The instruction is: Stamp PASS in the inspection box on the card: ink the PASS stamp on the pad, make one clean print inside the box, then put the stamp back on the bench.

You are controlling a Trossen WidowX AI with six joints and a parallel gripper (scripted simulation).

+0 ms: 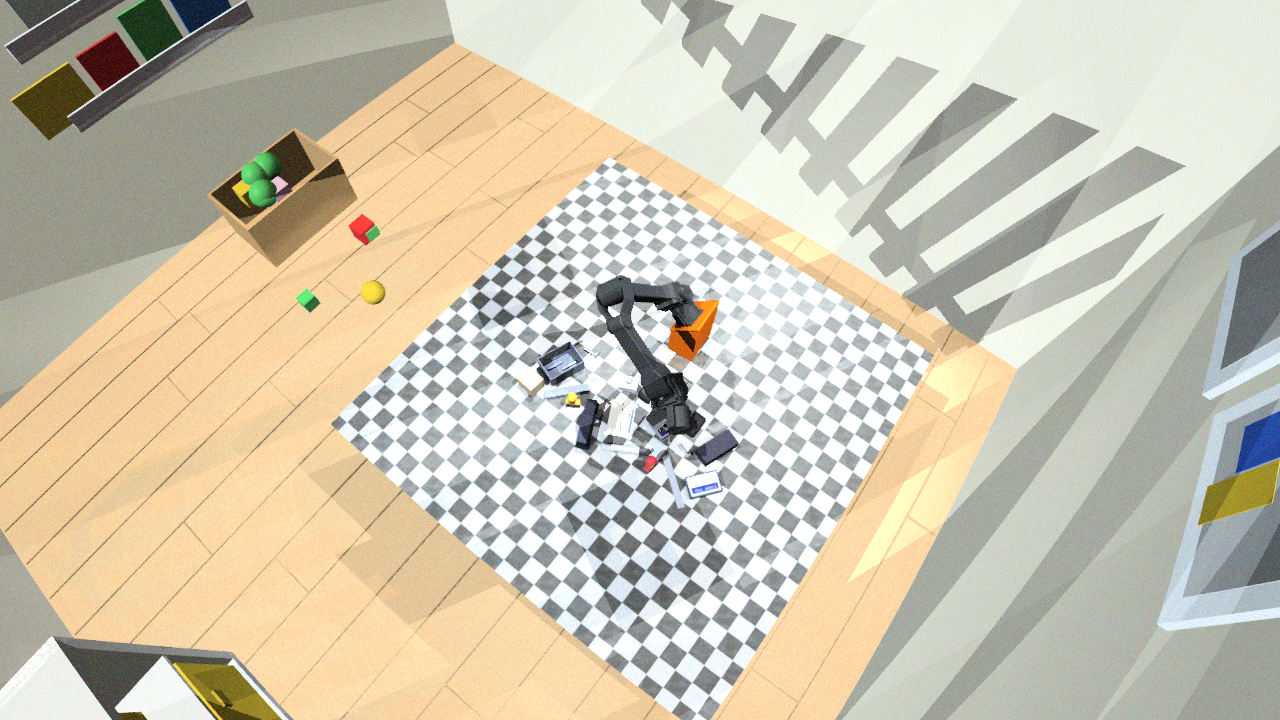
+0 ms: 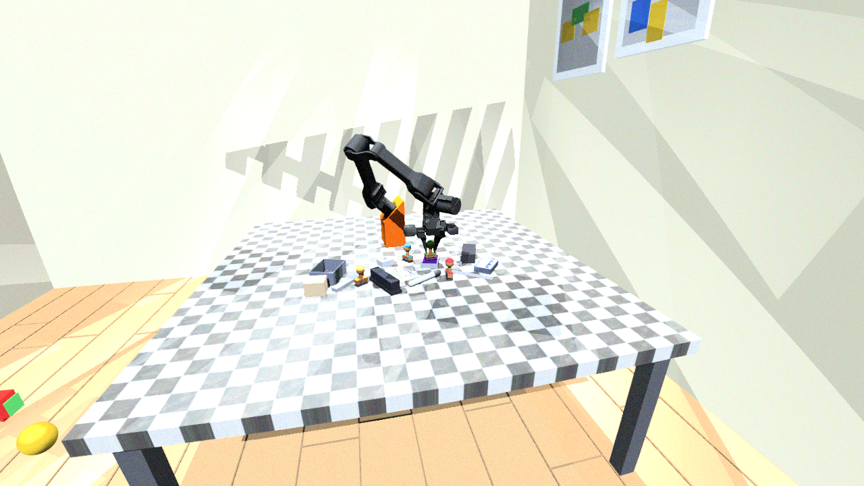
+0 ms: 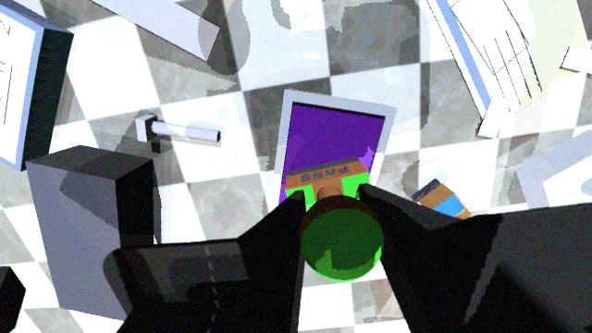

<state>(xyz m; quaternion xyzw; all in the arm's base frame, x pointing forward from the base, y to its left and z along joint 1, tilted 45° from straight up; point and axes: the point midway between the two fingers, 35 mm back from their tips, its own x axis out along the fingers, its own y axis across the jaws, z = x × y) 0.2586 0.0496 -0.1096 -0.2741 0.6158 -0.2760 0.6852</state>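
My gripper (image 1: 677,428) (image 2: 431,248) (image 3: 331,195) is shut on the PASS stamp (image 2: 430,254) (image 3: 342,245), which has a round dark-green knob and a brown and green base lettered PASS. The stamp is upright over the near part of the purple ink pad (image 2: 429,265) (image 3: 339,129) in its pale frame. Its base is at or just above the ink; contact cannot be told. The pad's near end is hidden by stamp and fingers. The card with thin printed lines (image 1: 619,419) (image 3: 550,32) lies beyond the pad at upper right in the wrist view, partly cut off.
A blue-marked stamp (image 2: 408,254) (image 3: 448,204) is close right of the gripper in the wrist view. A dark block (image 1: 716,445) (image 2: 468,253) (image 3: 88,208) stands left. A red-topped stamp (image 2: 449,268), yellow-topped stamp (image 2: 360,277), black box (image 2: 385,280) and grey tray (image 1: 546,369) are also around.
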